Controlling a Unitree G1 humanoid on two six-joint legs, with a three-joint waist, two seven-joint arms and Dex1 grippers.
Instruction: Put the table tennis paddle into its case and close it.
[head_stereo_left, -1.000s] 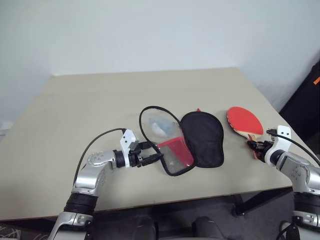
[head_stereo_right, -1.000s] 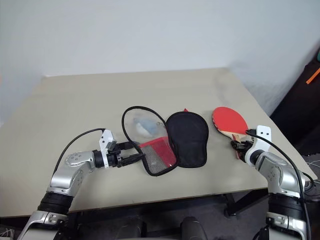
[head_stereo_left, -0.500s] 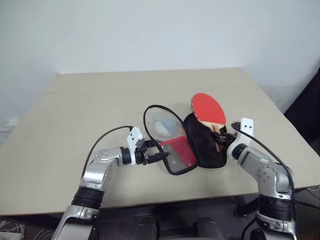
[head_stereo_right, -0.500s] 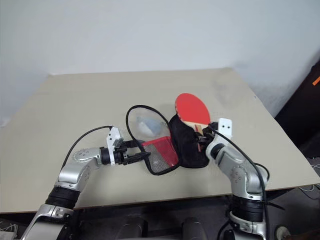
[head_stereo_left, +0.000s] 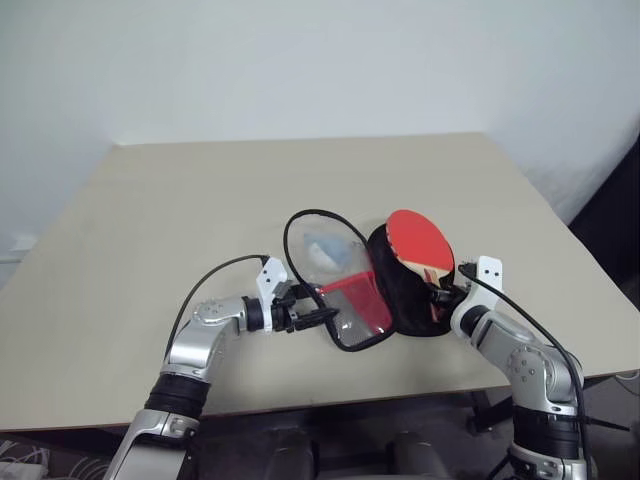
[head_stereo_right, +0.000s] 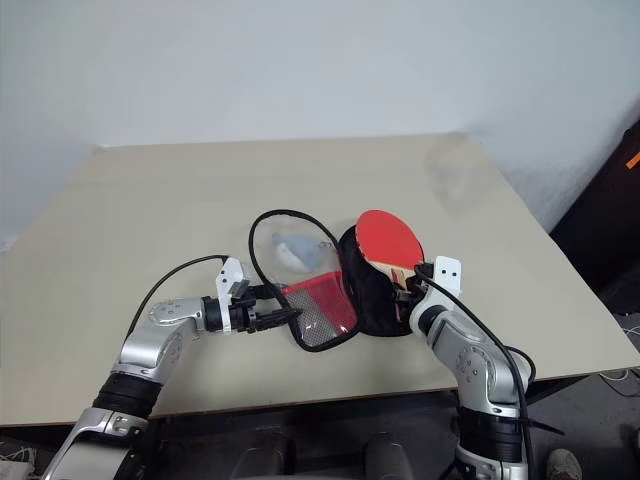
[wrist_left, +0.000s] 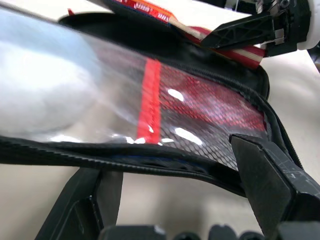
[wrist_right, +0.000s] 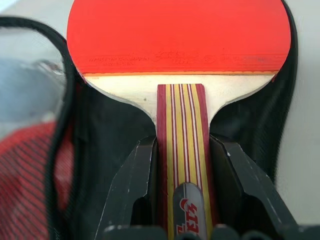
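- Right gripper (wrist_right: 182, 200) clamped on the table tennis paddle (head_stereo_left: 420, 243) by its handle, a black finger (wrist_right: 131, 187) pressed to each side of the grip.
- Paddle face round and bright red, with small print along the lower edge of the rubber; below it a pale wooden shoulder, then a handle striped dark red and yellow with a silver badge bearing red lettering.
- Blade poised over the black-lined half of the case (head_stereo_left: 405, 290), rubber face up, handle toward the robot; from the right wrist view, black lining visible below the blade, along its right edge and either side of the handle.
- Touching the lining or just above it: cannot tell.
- Case lying spread open near the front middle of the beige table (head_stereo_left: 150, 220): black-lined half on the right, clear flap (head_stereo_left: 322, 252) with a black zip rim on the left, a red mesh patch (head_stereo_left: 352, 305) at its near end.
- A pale grey-blue soft lump (head_stereo_left: 322, 250) showing through the clear part of that flap.
- Left gripper (head_stereo_left: 322, 316) at the near-left rim of the flap, fingers spread either side of the black edge; from the left wrist view, one finger (wrist_left: 272, 182) above the trim, the other below, rim lying between them; a firm pinch not clear.
- Paddle handle and right gripper visible beyond the flap in that same view.
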